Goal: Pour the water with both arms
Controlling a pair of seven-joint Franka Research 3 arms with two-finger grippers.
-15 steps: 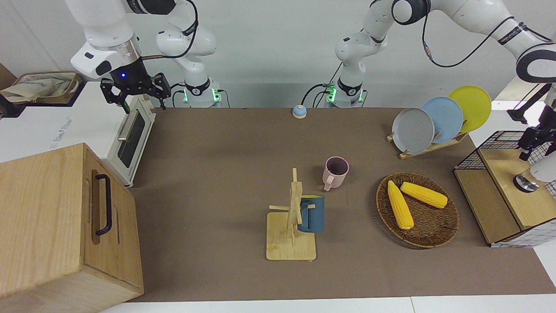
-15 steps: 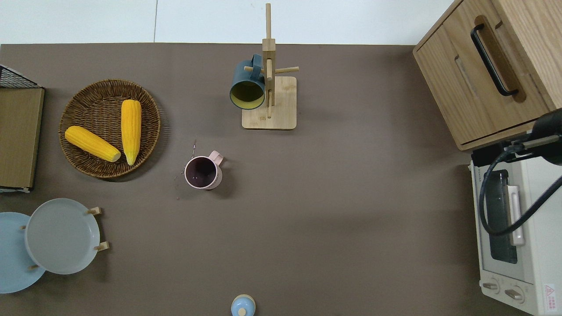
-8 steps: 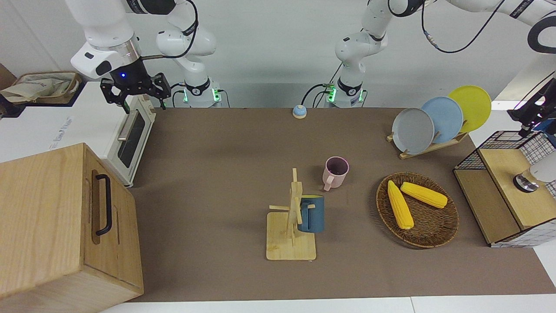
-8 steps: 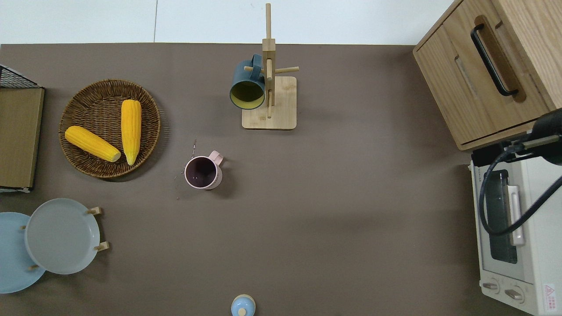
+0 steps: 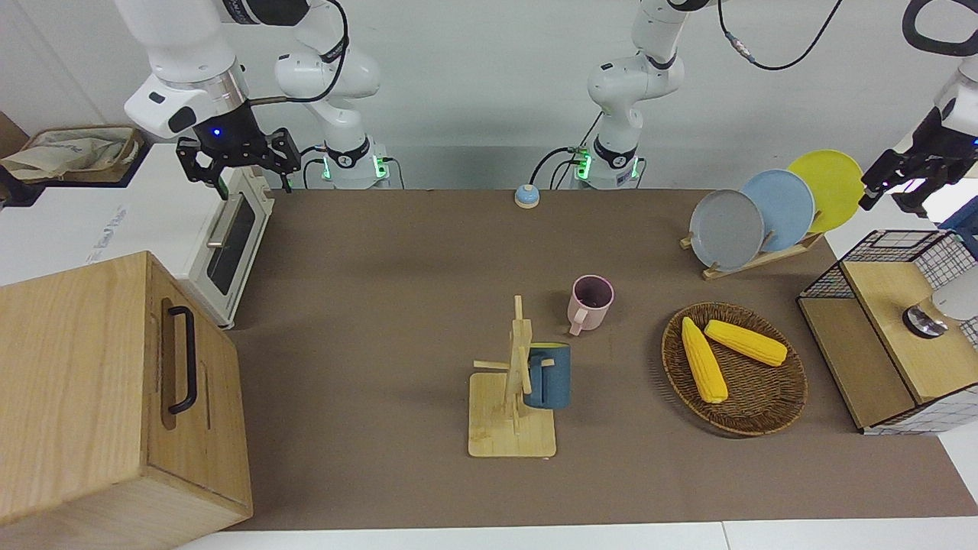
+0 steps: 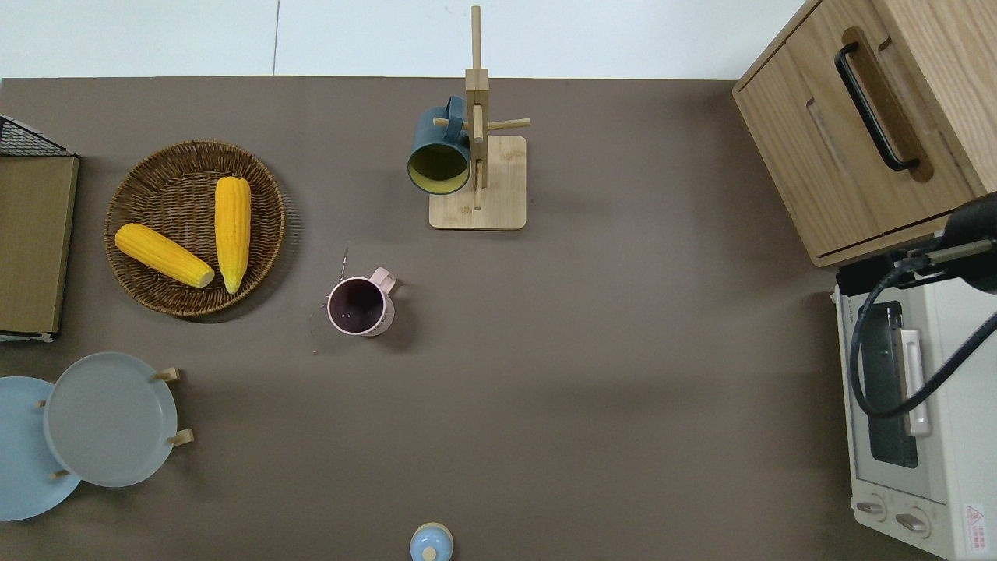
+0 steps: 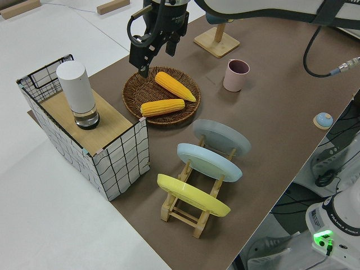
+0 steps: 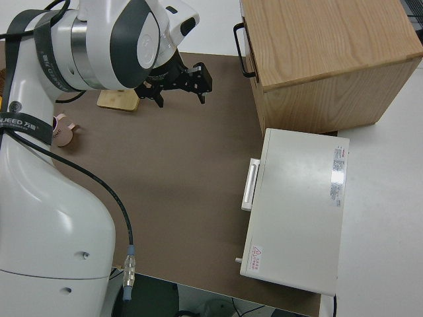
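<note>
Your brown-covered table (image 5: 397, 290) carries, at the right arm's end, a large oak cabinet with a black handle (image 5: 114, 389) and a white toaster oven (image 5: 229, 244) beside it, nearer the robots. The right gripper (image 5: 237, 174) hangs in the air with its black fingers spread and nothing between them; that arm is parked.

At the left arm's end stands a wire-grid box with a wooden top (image 7: 90, 132), and on it a white cylindrical bottle with a clear base (image 7: 79, 93). Your left gripper (image 7: 156, 53) is up in the air with its fingers spread and empty; the bottle stands upright off to one side, well apart from it.

Toward the table's middle from that gripper you have a round wicker tray (image 5: 752, 416) with two yellow corn cobs (image 5: 703, 359), then a pink mug (image 5: 590, 302) standing upright, and a dark blue mug (image 5: 550, 376) hanging on a bamboo mug tree (image 5: 513, 412). Three plates, grey, blue and yellow, lean in a wooden rack (image 5: 764, 210).
</note>
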